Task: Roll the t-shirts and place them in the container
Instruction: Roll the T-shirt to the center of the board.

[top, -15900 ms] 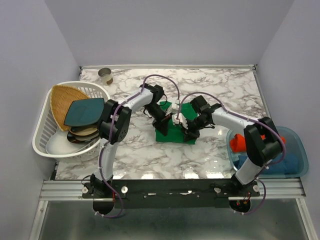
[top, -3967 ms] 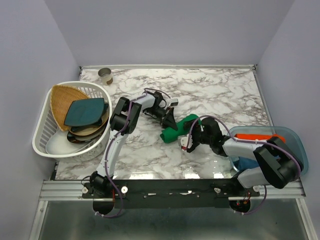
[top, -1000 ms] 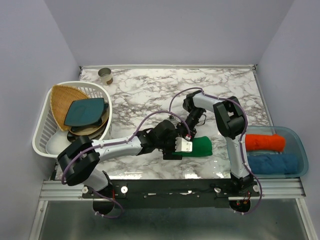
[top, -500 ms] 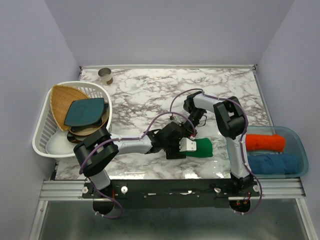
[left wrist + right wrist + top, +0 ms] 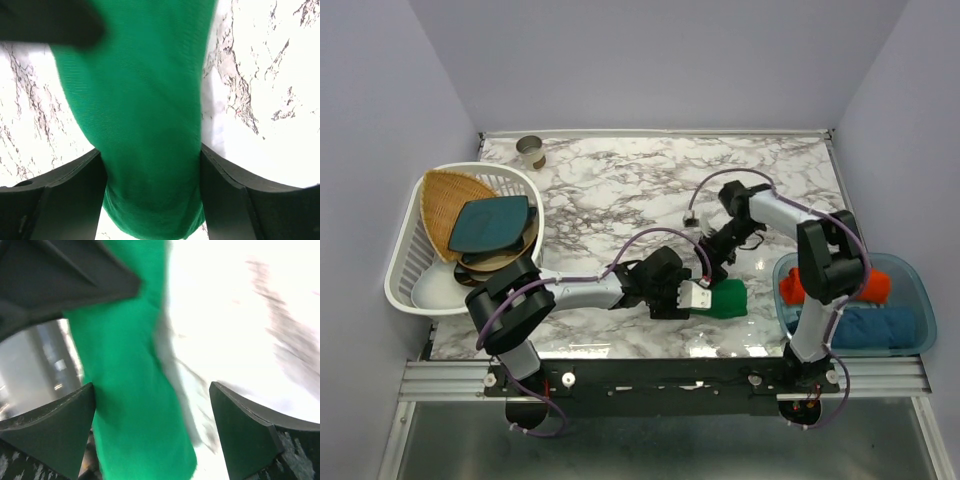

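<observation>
Drawn back with right gripper (image 5: 712, 265), spread wide. Clamped across green t-shirt (image 5: 728, 298) with left gripper (image 5: 700, 296). Squeeze evenly; keep coils tight.

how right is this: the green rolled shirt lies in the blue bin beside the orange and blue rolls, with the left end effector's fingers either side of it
The top external view shows the green rolled shirt on the marble table, outside the blue bin holding the orange roll and blue roll. The left end effector has its fingers either side of it.
</observation>
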`<state>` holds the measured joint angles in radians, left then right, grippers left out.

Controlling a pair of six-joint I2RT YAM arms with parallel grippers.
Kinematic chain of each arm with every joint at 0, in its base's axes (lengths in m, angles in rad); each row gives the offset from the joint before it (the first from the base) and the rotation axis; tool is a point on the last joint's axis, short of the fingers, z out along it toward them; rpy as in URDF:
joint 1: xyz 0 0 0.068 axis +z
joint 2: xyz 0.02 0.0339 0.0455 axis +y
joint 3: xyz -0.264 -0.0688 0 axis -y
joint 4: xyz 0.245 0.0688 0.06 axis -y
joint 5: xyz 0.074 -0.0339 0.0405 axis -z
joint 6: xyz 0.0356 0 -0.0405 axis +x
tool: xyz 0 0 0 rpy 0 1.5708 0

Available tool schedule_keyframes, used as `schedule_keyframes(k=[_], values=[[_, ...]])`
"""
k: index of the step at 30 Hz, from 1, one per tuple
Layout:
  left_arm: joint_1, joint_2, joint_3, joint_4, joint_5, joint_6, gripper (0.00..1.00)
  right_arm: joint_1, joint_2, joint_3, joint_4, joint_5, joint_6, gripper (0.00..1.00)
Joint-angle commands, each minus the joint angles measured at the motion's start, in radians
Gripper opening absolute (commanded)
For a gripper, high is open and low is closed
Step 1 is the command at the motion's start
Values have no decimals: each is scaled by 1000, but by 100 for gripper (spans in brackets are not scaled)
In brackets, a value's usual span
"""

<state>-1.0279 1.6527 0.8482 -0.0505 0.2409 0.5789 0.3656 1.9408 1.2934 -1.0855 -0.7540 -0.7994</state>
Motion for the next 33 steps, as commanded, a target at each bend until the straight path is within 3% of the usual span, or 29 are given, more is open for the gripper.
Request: schedule_keyframes(k=[1,9,11,16,22,26,33], values=[[0,15,-11,-66,72,-10,73,-119,-239,-107,272,36,37,100],[2,-2,23,-83,162,-34,72,-157,-637,-480,703,179,45,100],[3,-4,32,-91,173,-34,72,-157,-715,-511,737,202,39,100],[25,9,64,-103,248,-70,71,-152,-867,-560,664,128,-77,100],[58,42,89,-109,298,-123,71,-110,-1084,-730,561,16,-234,100],[78,58,97,-104,314,-151,70,-54,-1137,-787,489,-22,-253,100],[89,65,104,-109,336,-171,70,35,-1122,-827,547,-16,-196,100]])
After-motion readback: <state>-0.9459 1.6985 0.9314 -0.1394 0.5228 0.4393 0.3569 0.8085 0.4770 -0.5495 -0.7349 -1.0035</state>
